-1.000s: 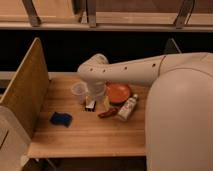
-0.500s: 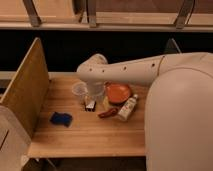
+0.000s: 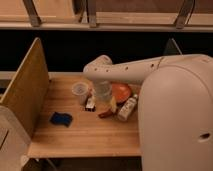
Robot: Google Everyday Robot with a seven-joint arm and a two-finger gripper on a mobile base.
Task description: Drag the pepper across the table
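The white arm (image 3: 135,72) reaches in from the right edge, bends at a rounded joint above the far edge of the surface (image 3: 85,135), and points the hand (image 3: 103,99) downward, well above the surface's middle.

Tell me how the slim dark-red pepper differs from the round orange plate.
Shape: the slim dark-red pepper is thin and curved; the round orange plate is a flat disc. Size: the pepper is much smaller than the plate. Place: the pepper lies nearer the front edge, the plate behind it. The gripper hangs well above the pepper, beside the plate. Both rest on the light wooden table.
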